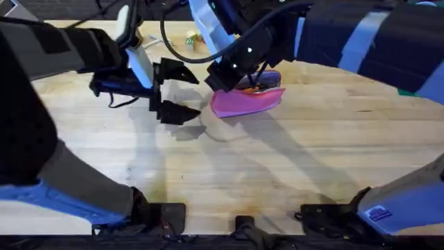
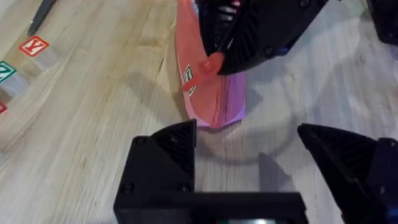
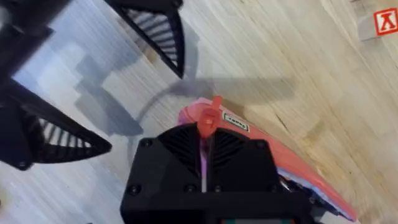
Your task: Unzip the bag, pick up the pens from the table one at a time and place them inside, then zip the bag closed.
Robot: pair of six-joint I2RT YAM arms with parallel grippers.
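Observation:
The pink bag (image 1: 253, 103) lies on the table (image 1: 291, 167) just beyond centre. Its red zipper pull (image 3: 208, 118) sticks out between the fingers of my right gripper (image 3: 205, 142), which is shut on it at the bag's left end (image 1: 223, 78). Dark and orange shapes show in the bag's mouth (image 1: 261, 83); I cannot tell what they are, and the pens lie at the table's far side, left of the letter blocks. My left gripper (image 1: 182, 90) hovers open just left of the bag, touching nothing. The left wrist view has the bag (image 2: 211, 93) beyond my open left gripper (image 2: 249, 155), with the right gripper (image 2: 249, 37) on the pull.
Small letter blocks (image 1: 191, 38) sit at the table's far side, also seen as blocks (image 2: 34, 46) and a block (image 3: 385, 22). Bare wood stretches in front of the bag toward the arm bases.

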